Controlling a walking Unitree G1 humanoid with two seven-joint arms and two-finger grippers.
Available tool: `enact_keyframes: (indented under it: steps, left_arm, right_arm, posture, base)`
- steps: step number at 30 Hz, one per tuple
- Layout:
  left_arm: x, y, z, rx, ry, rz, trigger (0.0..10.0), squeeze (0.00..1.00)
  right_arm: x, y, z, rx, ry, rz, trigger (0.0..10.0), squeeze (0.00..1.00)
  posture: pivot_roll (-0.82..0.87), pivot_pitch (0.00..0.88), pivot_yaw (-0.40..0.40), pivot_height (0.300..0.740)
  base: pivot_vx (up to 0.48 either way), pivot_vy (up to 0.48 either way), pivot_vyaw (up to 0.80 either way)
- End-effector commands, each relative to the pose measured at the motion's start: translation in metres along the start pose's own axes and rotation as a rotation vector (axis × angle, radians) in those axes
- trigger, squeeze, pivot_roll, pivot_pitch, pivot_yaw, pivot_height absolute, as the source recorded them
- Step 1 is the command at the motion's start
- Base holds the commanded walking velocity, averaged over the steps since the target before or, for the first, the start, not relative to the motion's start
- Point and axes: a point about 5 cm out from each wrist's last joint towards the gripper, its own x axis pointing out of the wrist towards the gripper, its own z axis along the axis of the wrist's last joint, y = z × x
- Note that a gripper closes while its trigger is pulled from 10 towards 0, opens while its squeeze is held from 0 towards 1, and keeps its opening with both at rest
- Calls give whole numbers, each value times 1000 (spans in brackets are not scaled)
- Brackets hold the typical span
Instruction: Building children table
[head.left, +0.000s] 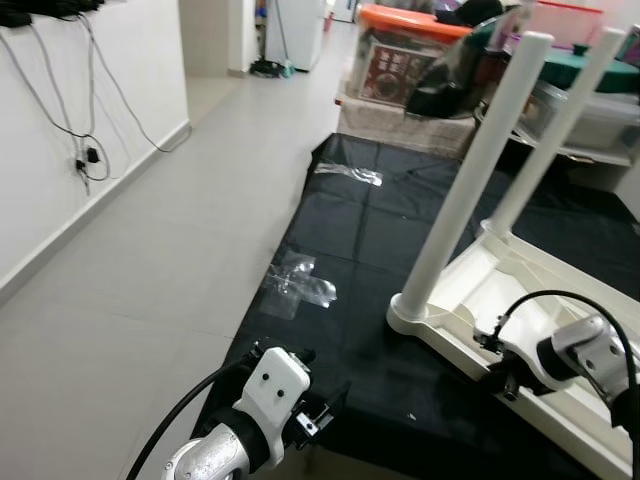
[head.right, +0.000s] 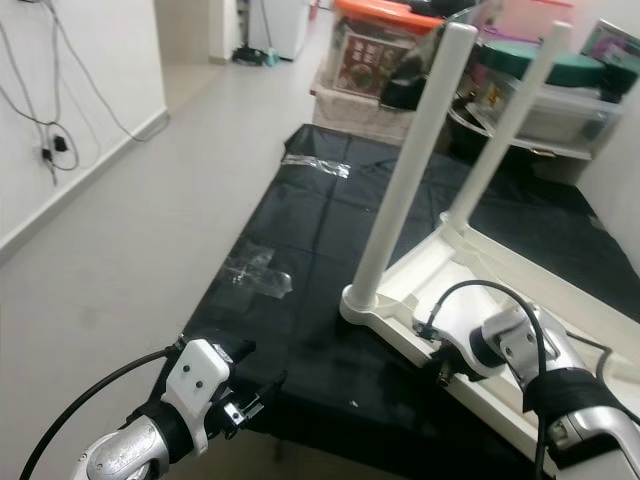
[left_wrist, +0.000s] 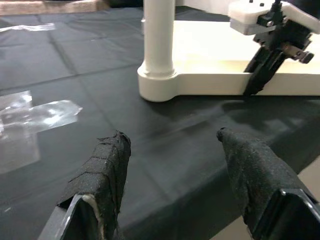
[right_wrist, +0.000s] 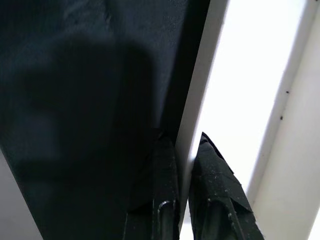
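A white children's table top lies upside down on a black sheet, with two white legs standing up from it. My right gripper is at the table's near rim, its two fingers shut on that thin white edge, one on each side. My left gripper hovers low over the sheet's near corner, open and holding nothing, pointing toward the nearest leg's base.
Clear tape patches stick to the sheet. Storage boxes and bins crowd the far end. A white wall with hanging cables runs along the left, with bare tiled floor between it and the sheet.
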Motion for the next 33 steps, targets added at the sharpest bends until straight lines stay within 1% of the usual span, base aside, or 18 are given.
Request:
enact_keyframes:
  steps: [1, 2, 3, 5, 6, 8, 13, 14, 15, 16, 18, 22, 23, 26, 27, 29, 30, 33]
  left_arm:
    - [0, -3, 0, -13, 10, -9, 10000, 0]
    - [0, -4, 0, -16, 12, -8, 10000, 0]
    - [0, -4, 0, -16, 12, -8, 10000, 0]
    - [0, -4, 1, -18, 13, -7, 10000, 0]
    - [0, -4, 1, -21, 12, -6, 10000, 0]
    - [1, -4, 1, -23, 14, -4, 10000, 0]
    - [1, -4, 2, -24, 18, 0, 10000, 0]
    - [2, -4, 2, -25, 19, 3, 10000, 0]
    - [2, -4, 2, -25, 19, 5, 10000, 0]
    - [2, -4, 3, -25, 19, 7, 10000, 0]
    - [2, -4, 3, -26, 21, 9, 10000, 0]
    - [2, -3, 3, -26, 22, 9, 10000, 0]
    - [2, -3, 2, -27, 24, 9, 10000, 0]
    - [3, -3, 2, -27, 26, 8, 10000, 0]
    - [3, -2, 2, -28, 27, 8, 10000, 0]
    - [4, -2, 2, -28, 27, 8, 10000, 0]
    - [5, -2, 1, -28, 27, 9, 10000, 0]
    - [7, 0, -1, -28, 30, 14, 10000, 0]
  right_arm:
    - [-10, -1, 25, -247, -53, 21, 0, 0]
    - [-14, 5, 31, -379, -63, 93, 0, 0]
    - [-14, 5, 31, -379, -63, 93, 0, 0]
    - [-15, 7, 35, -486, -49, 115, 0, 0]
    - [-13, 4, 40, -572, -16, 78, 0, 0]
    - [-12, 1, 43, -624, 11, 68, 0, 0]
    - [-11, -5, 47, -662, 38, 38, 0, 0]
    - [-11, -8, 50, -669, 38, 12, 7020, 0]
    - [-11, -10, 51, -674, 39, -3, 7020, 0]
    - [-11, -12, 52, -692, 49, -23, 10000, 0]
    - [-11, -16, 52, -732, 70, -39, 10000, 0]
    - [-11, -18, 52, -750, 76, -53, 10000, 0]
    - [-12, -19, 51, -767, 81, -44, 10000, 1000]
    - [-16, -23, 44, -756, 107, -78, 10000, 1000]
    - [-17, -24, 41, -751, 121, -91, 10000, 953]
    - [-18, -26, 39, -749, 130, -98, 10000, 953]
    - [-22, -27, 35, -734, 141, -95, 10000, 0]
    - [-40, -27, 20, -661, 135, -62, 10000, 0]
  posture:
    - [102, 98, -157, 740]
    - [101, 98, -158, 740]
    - [101, 98, -158, 740]
    - [101, 98, -158, 740]
    - [95, 98, -160, 740]
    - [95, 99, -160, 740]
    - [98, 98, -165, 740]
    - [100, 99, -165, 740]
    - [100, 99, -165, 740]
    - [101, 98, -166, 740]
    - [101, 98, -166, 740]
    - [100, 96, -164, 740]
    - [99, 95, -160, 740]
    - [99, 90, -159, 740]
    - [99, 89, -160, 740]
    - [99, 89, -160, 740]
    - [104, 80, -159, 740]
    - [102, 64, -157, 740]
  base:
    - [0, 0, 0]
    - [0, 0, 0]
    - [0, 0, 0]
    - [0, 0, 0]
    - [0, 0, 0]
    - [0, 0, 0]
    - [0, 0, 0]
    - [0, 0, 0]
    - [0, 0, 0]
    - [0, 0, 0]
    - [0, 0, 0]
    - [0, 0, 0]
    - [0, 0, 0]
    - [0, 0, 0]
    - [0, 0, 0]
    - [0, 0, 0]
    - [0, 0, 0]
    - [0, 0, 0]
